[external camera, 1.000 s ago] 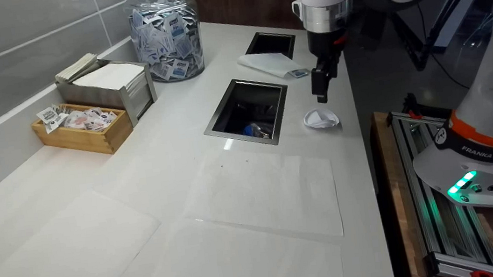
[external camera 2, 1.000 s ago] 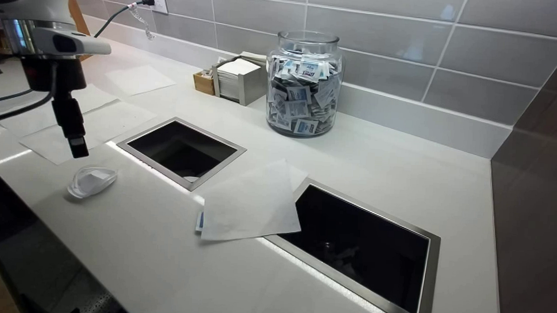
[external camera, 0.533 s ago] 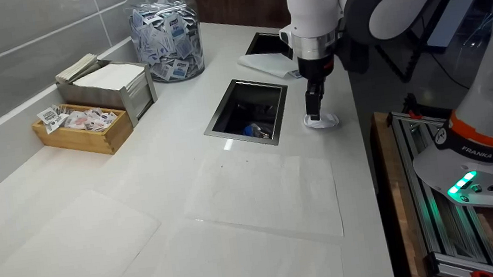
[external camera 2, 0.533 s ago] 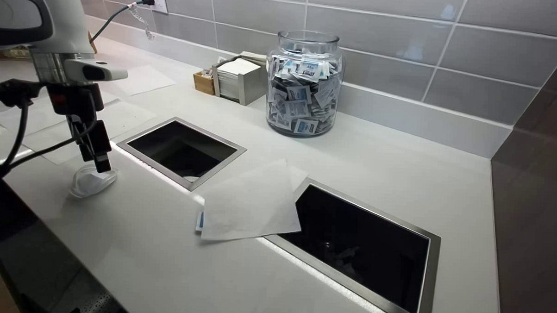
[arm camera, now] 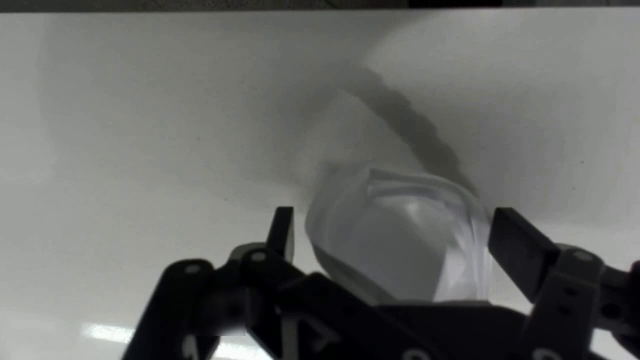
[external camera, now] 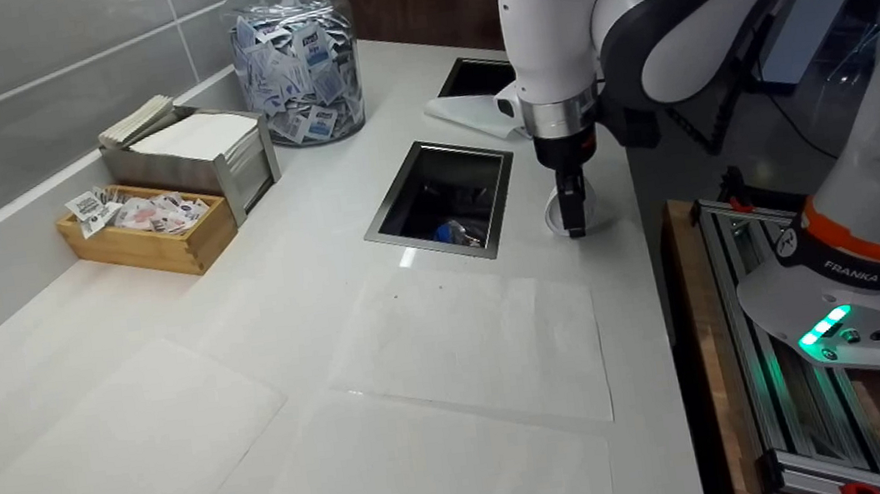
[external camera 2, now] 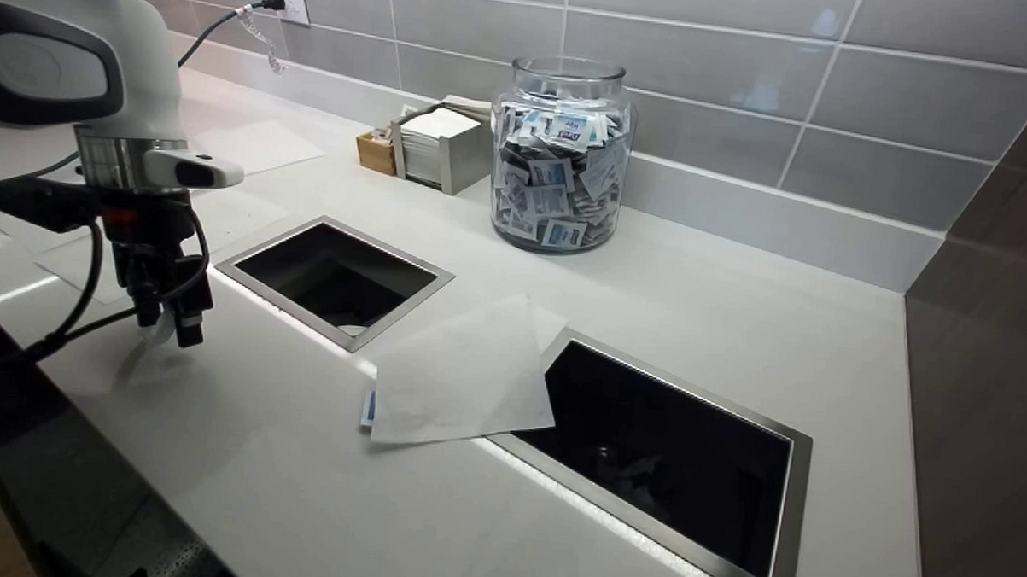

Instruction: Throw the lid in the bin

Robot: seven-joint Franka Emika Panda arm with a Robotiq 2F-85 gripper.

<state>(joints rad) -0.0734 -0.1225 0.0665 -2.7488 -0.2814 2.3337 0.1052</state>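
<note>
Gripper [arm camera: 393, 220] points down over countertop [arm camera: 125, 150], fingers [arm camera: 522, 250] spread slightly wider than translucent plastic lid [arm camera: 390, 250] between them. Lid straddled, not clasped: gap at left finger in wrist view, contact at right finger unclear. Lid tilted to countertop, partly hidden by gripper; facing and long axis unclear. Steel-rimmed bin opening [external camera: 430, 244] near gripper in both exterior views.

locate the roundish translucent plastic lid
In the wrist view, the lid is right of centre, straddled by the open black gripper; in an exterior view, right of the nearer black rectangular opening.
</note>
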